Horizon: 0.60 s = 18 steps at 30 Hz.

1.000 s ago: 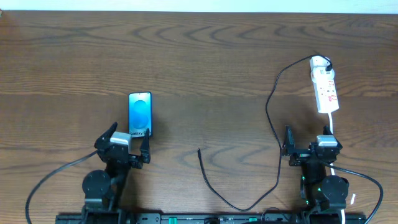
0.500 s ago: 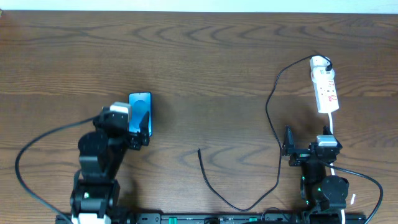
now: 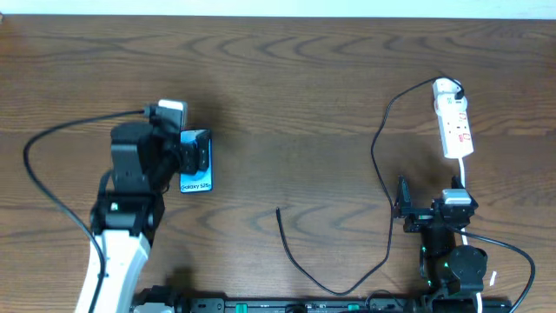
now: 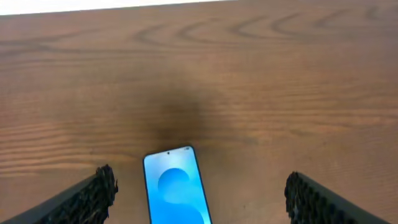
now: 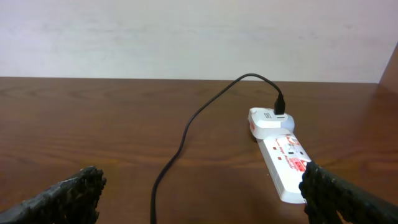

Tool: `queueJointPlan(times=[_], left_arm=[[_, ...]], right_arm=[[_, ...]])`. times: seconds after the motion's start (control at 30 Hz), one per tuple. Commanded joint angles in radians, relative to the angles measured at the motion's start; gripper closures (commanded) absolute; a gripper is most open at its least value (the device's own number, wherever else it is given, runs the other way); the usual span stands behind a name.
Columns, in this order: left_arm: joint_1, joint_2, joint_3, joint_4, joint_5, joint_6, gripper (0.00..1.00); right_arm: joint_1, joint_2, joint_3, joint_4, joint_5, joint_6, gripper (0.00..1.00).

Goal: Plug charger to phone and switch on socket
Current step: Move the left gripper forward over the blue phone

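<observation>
While the left end effector (image 4: 200, 188) hangs over the phone (image 4: 176, 186) with its jaws spread wide and gripping nothing, the handset lies flat on the wooden tabletop (image 3: 295, 78), blue screen up, over on the left side. Across on the right, the right end effector (image 5: 202, 190) sits low at the near edge, fully open too and empty, facing the white power strip (image 5: 283, 158). A white adapter (image 5: 268, 120) is plugged into the strip's far end. The black charger cable (image 3: 380, 156) runs from it, loops toward the near edge and ends with its plug tip (image 3: 278, 209) lying loose mid-table, well apart from the phone.
</observation>
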Motion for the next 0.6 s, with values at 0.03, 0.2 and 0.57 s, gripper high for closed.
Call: queueJointPlan(times=[0.03, 0.2, 0.57], left_arm=[[0.005, 0.074, 0.105, -0.027, 0.001, 0.024, 0.11], [0.005, 0.111, 0.164, -0.048, -0.05, 0.024, 0.11], [0.005, 0.205, 0.305, -0.126, -0.07, 0.024, 0.11]], right_arm=[[0.008, -0.007, -0.002, -0.004, -0.005, -0.005, 0.01], [0.008, -0.007, -0.002, -0.004, -0.005, -0.005, 0.01], [0.008, -0.007, -0.002, -0.004, -0.005, -0.005, 0.01]])
